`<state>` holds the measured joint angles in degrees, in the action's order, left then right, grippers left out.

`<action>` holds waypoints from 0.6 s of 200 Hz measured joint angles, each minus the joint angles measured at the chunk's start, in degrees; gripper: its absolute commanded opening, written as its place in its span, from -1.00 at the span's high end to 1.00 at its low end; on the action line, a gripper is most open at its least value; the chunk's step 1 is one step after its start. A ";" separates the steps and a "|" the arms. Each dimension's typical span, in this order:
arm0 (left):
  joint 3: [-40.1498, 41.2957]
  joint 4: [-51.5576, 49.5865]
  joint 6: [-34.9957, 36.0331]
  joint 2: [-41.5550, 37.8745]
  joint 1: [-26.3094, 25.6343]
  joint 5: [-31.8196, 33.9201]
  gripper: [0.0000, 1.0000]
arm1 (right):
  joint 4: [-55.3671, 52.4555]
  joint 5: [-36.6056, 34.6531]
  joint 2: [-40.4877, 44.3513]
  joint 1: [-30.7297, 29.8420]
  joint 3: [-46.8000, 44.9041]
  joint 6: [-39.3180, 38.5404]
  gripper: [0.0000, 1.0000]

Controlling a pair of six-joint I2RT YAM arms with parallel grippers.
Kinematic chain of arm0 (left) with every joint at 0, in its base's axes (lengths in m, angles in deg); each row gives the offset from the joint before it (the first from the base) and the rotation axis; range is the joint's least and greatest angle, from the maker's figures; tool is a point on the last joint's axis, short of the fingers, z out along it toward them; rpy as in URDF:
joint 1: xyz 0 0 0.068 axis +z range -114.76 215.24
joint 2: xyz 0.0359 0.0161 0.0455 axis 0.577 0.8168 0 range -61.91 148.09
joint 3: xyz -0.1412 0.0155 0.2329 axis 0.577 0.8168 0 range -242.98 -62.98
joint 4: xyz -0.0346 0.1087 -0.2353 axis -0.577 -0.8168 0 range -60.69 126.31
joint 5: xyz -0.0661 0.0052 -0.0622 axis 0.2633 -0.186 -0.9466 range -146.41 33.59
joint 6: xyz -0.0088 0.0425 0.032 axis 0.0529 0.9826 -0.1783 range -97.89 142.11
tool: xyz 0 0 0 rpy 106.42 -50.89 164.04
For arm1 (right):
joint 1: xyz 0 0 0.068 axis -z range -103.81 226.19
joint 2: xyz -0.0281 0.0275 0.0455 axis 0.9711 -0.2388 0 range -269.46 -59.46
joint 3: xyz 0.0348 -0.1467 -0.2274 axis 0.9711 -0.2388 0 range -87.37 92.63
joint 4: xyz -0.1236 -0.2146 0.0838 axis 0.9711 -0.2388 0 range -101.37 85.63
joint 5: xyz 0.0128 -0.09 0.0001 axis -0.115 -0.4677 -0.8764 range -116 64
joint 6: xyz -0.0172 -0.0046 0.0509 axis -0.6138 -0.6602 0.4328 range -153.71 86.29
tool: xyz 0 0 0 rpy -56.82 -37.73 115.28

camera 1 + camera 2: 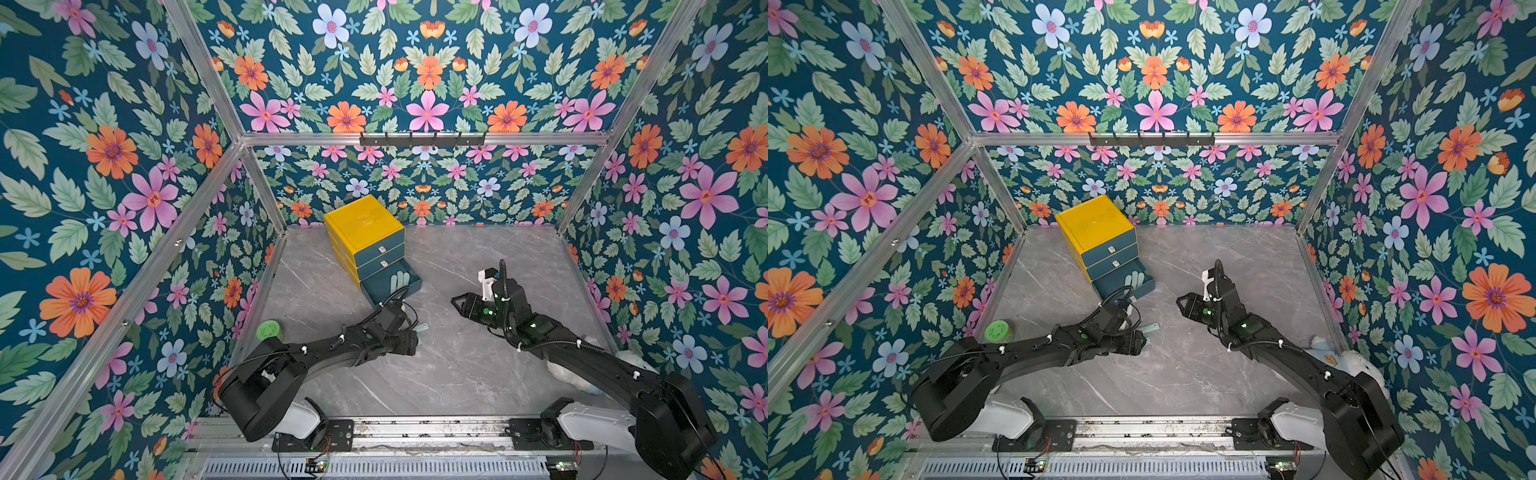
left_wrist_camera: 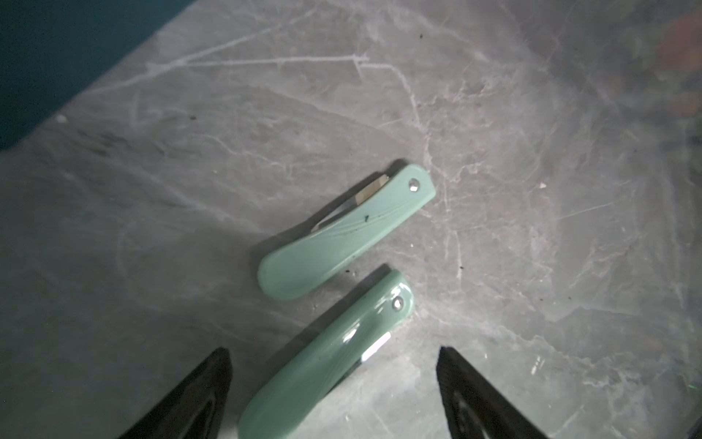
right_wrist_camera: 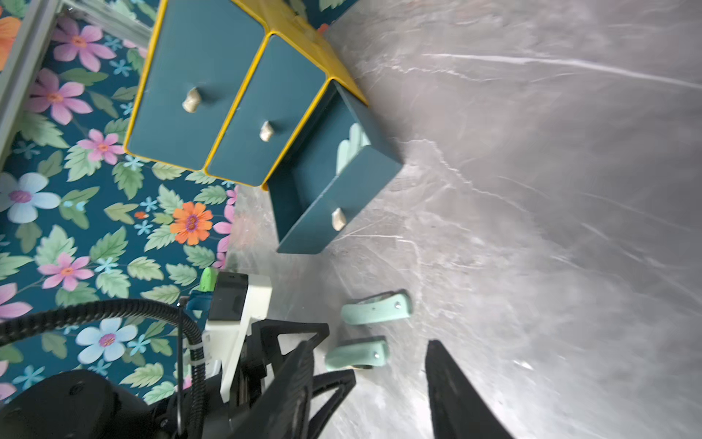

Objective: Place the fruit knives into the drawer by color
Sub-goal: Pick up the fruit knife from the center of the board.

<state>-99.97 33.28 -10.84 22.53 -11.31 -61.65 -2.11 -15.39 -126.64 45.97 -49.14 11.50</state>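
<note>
Two mint knives (image 2: pixel 345 232) lie apart on open desk (image 1: pixel 457 374) near the one pulled-out drawer (image 1: pixel 380 289) of three, left pincer (image 2: pixel 333 350) spread wide around the nearer knife (image 2: pixel 380 308), right pincer (image 3: pixel 368 344) open, empty

Your left arm (image 1: pixel 324 349) and right arm (image 1: pixel 602 357): black links, white base housings (image 1: pixel 299 419), ribbed cables (image 1: pixel 503 274), white ties (image 1: pixel 505 300), seemingly green lights (image 1: pixel 486 311).
</note>
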 measured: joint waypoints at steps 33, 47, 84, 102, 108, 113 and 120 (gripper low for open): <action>-2.51 0.22 0.42 3.17 -2.34 -3.67 -0.46 | -1.22 -0.35 3.89 2.47 -2.56 -0.02 -0.02; -3.30 -0.52 0.39 3.85 -4.33 -5.14 -0.33 | -1.20 -0.35 4.83 3.34 -3.08 -0.46 -0.02; -5.35 -5.40 0.31 4.59 -7.76 -5.84 -0.29 | -1.20 -0.11 6.29 4.44 -4.79 -0.85 -0.02; -6.71 -8.68 0.35 4.85 -7.89 -2.93 -0.37 | -1.18 -0.13 6.91 5.07 -5.42 -0.87 -0.02; -7.23 -9.62 0.37 5.07 -8.04 -1.99 -0.39 | -1.18 -0.13 7.04 5.16 -5.51 -0.87 -0.02; -7.67 -10.29 0.50 5.38 -8.24 -1.25 -0.39 | -1.18 -0.11 7.13 5.16 -5.55 -0.90 -0.02; -8.41 -11.10 0.59 5.97 -8.59 -0.02 -0.39 | -1.11 -0.02 7.23 5.16 -5.66 -0.92 -0.02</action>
<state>-108.38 22.18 -10.25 28.50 -19.90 -61.67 -3.22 -15.41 -119.41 51.13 -54.80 10.59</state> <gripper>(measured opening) 0.696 0.511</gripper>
